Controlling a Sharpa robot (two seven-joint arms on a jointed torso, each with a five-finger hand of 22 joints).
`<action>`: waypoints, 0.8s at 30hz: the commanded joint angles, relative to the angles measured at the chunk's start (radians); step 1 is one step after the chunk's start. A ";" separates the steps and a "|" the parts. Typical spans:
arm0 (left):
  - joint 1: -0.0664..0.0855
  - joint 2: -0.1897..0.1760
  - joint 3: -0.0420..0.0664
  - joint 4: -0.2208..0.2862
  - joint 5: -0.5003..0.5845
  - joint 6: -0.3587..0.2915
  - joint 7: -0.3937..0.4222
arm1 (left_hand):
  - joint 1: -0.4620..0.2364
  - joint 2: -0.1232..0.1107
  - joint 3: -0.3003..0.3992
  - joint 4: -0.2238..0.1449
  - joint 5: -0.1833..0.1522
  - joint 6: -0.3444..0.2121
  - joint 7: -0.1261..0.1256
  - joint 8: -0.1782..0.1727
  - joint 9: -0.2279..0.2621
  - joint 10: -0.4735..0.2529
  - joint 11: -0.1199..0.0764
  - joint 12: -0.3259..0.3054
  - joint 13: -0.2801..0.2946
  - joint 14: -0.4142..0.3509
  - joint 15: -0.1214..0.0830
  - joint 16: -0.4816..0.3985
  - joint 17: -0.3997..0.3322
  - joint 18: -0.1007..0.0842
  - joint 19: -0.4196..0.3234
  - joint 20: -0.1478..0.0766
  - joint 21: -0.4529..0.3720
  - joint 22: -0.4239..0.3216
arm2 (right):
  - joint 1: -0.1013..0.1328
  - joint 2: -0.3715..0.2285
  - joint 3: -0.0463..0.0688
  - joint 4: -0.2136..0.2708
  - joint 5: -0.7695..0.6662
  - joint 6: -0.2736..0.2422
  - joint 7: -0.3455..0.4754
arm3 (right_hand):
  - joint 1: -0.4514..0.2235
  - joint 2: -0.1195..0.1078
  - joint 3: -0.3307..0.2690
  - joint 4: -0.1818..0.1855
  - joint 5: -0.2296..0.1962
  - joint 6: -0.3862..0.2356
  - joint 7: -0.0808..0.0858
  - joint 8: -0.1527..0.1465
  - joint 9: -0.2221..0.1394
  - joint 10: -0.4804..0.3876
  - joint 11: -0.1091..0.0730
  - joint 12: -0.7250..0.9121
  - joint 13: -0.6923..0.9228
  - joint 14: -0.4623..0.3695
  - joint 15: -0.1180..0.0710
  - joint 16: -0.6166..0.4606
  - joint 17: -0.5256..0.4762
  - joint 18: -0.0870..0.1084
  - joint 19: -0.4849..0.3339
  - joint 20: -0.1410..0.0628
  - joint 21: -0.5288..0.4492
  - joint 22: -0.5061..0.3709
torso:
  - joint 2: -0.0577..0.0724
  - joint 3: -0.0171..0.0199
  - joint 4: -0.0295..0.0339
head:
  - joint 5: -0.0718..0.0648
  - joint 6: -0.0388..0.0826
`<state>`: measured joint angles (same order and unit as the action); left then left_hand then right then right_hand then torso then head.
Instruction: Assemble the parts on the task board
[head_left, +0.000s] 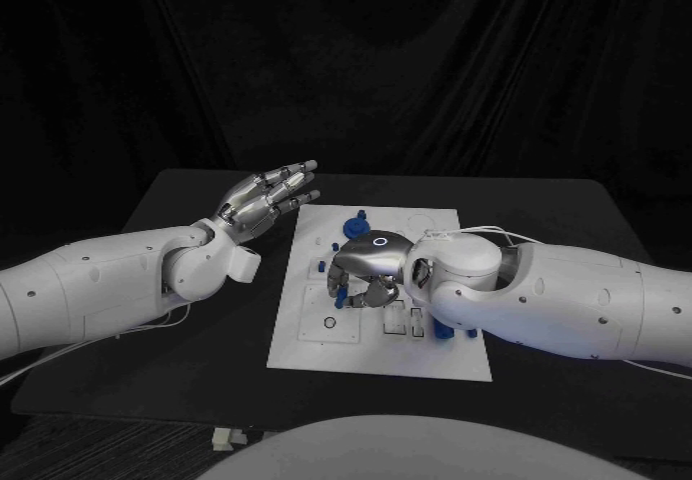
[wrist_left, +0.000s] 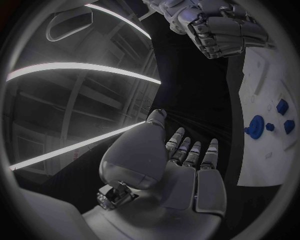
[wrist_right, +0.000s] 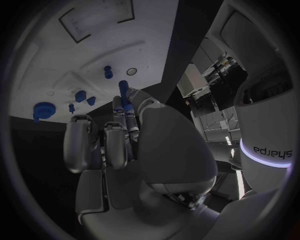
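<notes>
The white task board (head_left: 378, 345) lies in the middle of the black table. My right hand (head_left: 372, 265) hangs over the board's middle with its fingers curled down. In the right wrist view it (wrist_right: 125, 145) pinches a slim blue peg (wrist_right: 125, 96) between the thumb and a finger, well above the board (wrist_right: 75, 55). Other blue parts stand on the board: a round one (wrist_right: 44, 109), a small one (wrist_right: 108, 71), and several near the far edge (head_left: 356, 215) and by my right wrist (head_left: 440, 330). My left hand (head_left: 267, 200) is raised beside the board's far left corner, fingers spread and holding nothing.
Bare black table (head_left: 188, 330) lies to the left of the board and under my left arm. My right forearm (head_left: 577, 300) covers the board's right side. The left wrist view shows the board's edge (wrist_left: 262, 75), blue parts (wrist_left: 255, 126) and the right hand (wrist_left: 222, 30).
</notes>
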<state>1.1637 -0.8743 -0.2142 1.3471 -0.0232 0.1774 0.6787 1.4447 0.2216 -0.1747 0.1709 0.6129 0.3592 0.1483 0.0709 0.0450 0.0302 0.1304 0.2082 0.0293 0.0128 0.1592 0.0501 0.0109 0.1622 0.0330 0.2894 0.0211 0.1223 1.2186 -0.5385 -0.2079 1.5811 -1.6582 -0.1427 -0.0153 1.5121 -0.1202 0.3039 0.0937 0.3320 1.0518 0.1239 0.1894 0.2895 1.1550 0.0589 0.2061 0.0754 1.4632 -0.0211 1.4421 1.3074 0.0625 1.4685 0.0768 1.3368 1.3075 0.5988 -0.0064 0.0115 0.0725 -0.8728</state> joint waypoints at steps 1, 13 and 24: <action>-0.001 0.001 0.001 0.000 0.000 0.010 0.060 | 0.006 0.002 0.004 0.002 0.003 0.007 0.014 0.006 0.001 -0.001 0.007 0.003 0.001 -0.003 0.000 0.004 0.001 0.008 0.004 0.003 0.003 -0.001 | -0.007 0.013 0.001 -0.011 -0.051 0.035 -0.010 | 0.002 0.005 0.007 0.001 -0.001 -0.006 0.001 -0.004 0.000 -0.001 0.007 -0.004 -0.001 0.062 0.007 0.003 0.038 -0.010 0.020 0.008 -0.006 0.192 | 0.000 -0.0001 -0.0007 | -0.001 0.000; -0.002 0.003 0.001 -0.002 0.000 0.011 0.059 | 0.004 0.004 0.005 0.004 0.003 0.008 0.015 0.007 0.001 0.000 0.008 0.006 0.002 -0.003 -0.001 0.005 0.002 0.008 0.004 0.003 0.003 0.001 | -0.026 0.053 0.001 -0.043 -0.068 0.038 -0.015 | 0.002 0.004 0.008 -0.001 -0.003 -0.007 0.002 -0.005 0.000 0.003 0.007 -0.003 0.000 0.062 0.007 0.003 0.037 -0.009 0.019 0.009 -0.008 0.192 | -0.001 0.0000 -0.0016 | 0.002 0.000; -0.003 0.005 0.001 -0.004 0.000 0.013 0.057 | 0.004 0.004 0.005 0.004 0.003 0.009 0.015 0.007 0.001 0.000 0.008 0.007 0.002 -0.003 -0.001 0.005 0.002 0.008 0.004 0.003 0.003 0.002 | -0.051 0.077 0.001 -0.067 -0.069 0.037 -0.005 | 0.004 0.004 0.010 -0.005 -0.005 -0.008 0.003 -0.006 0.001 0.009 0.007 -0.001 0.002 0.061 0.007 0.002 0.036 -0.009 0.019 0.010 -0.007 0.192 | -0.001 0.0004 -0.0009 | 0.006 0.000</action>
<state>1.1623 -0.8714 -0.2142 1.3426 -0.0235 0.1783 0.6787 1.4447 0.2216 -0.1719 0.1737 0.6129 0.3592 0.1483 0.0747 0.0448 0.0302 0.1304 0.2081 0.0301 0.0128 0.1592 0.0501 0.0117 0.1621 0.0330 0.2894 0.0211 0.1225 1.1706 -0.4628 -0.2077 1.5164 -1.7164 -0.1114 -0.0148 1.5119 -0.1204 0.3092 0.0882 0.3309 1.0514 0.1237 0.1857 0.2896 1.1569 0.0643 0.2022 0.0756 1.4632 -0.0211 1.4413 1.3073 0.0624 1.4649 0.0804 1.3321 1.3074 0.5980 -0.0060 0.0093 0.0779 -0.8728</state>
